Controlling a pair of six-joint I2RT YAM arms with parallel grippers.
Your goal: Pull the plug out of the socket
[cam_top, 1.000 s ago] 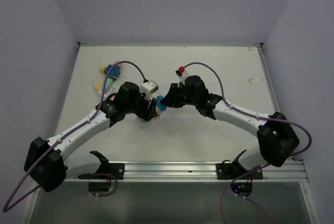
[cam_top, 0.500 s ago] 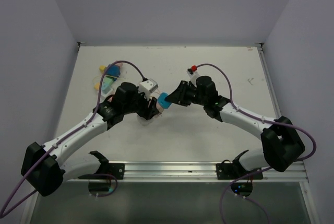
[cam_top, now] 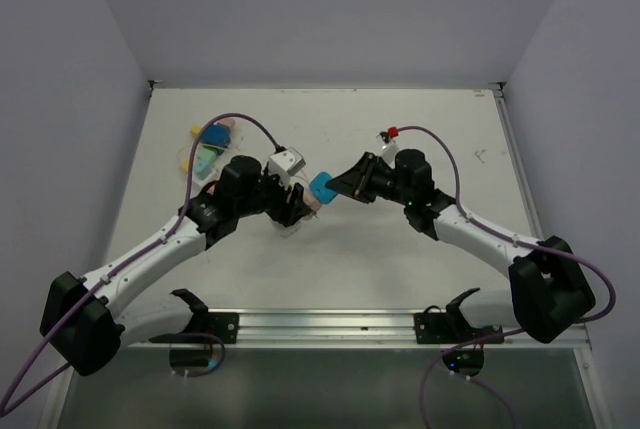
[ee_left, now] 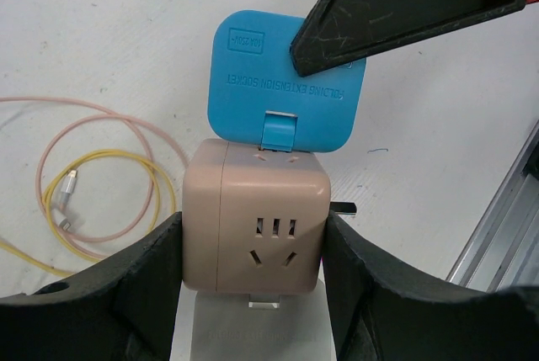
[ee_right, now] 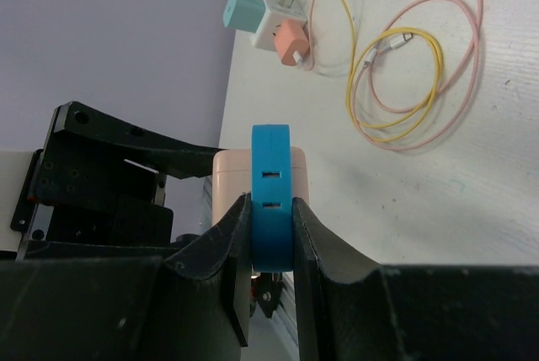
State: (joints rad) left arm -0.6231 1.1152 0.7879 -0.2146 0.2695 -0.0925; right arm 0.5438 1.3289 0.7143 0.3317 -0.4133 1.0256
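The blue plug (ee_right: 270, 177) is clamped flat between the fingers of the right gripper (ee_right: 271, 214). The beige socket cube (ee_left: 268, 225) is squeezed by the left gripper (ee_left: 253, 268). Mid-scene, the plug is seen touching the cube's right face, so a rightward pull is judged needed.

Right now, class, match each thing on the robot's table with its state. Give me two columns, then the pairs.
Things:
1. blue plug
2. beige socket cube
3. yellow cable

States:
a. lying loose in a coil on the table
b. clamped between the fingers of the left gripper
c. pinched between the fingers of the right gripper

Pairs: 1-c, 2-b, 3-a
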